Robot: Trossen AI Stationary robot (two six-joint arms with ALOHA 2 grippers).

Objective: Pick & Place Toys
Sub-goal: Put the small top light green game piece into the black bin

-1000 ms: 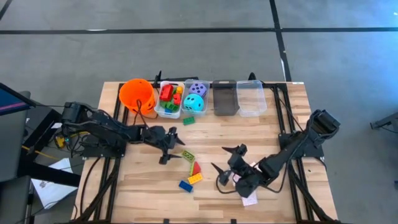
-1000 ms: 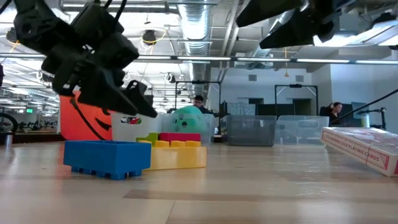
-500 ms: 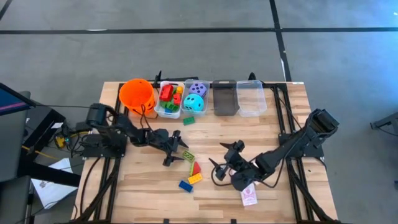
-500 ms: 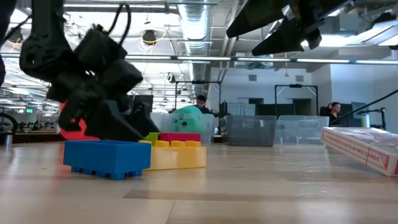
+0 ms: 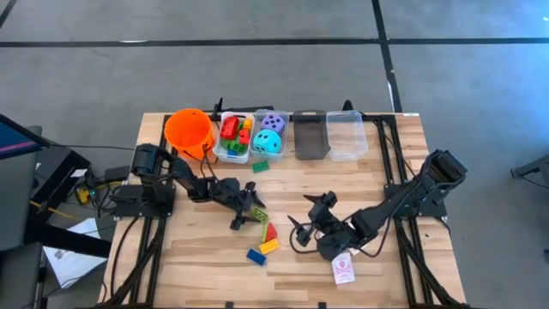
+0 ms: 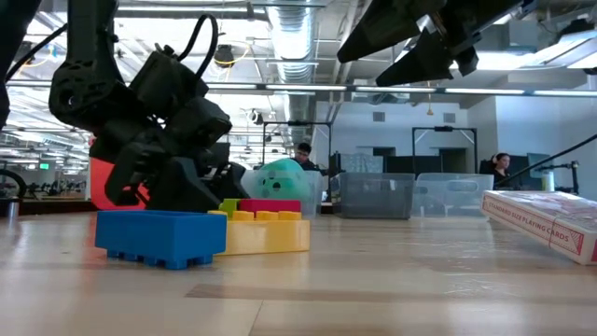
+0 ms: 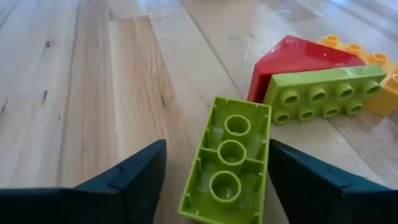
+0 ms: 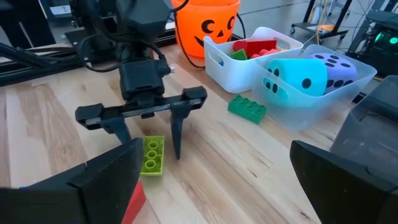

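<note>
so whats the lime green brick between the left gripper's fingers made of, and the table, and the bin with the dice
Lime green brick: looks like moulded plastic, smooth with a slight sheen; its hollow underside with round tubes faces up.
Table: wood, probably sealed butcher block; long planks with visible grain and a soft gloss.
Bin holding the dice: seemingly thin translucent plastic, since the teal die shows through its wall.

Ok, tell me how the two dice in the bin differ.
The teal die is turquoise with dark dots; the purple die is pale lilac with dark dots. In the right wrist view the teal die sits in front, partly covering the purple die. The teal one looks bigger there. Both sit in the same clear bin, touching.
</note>
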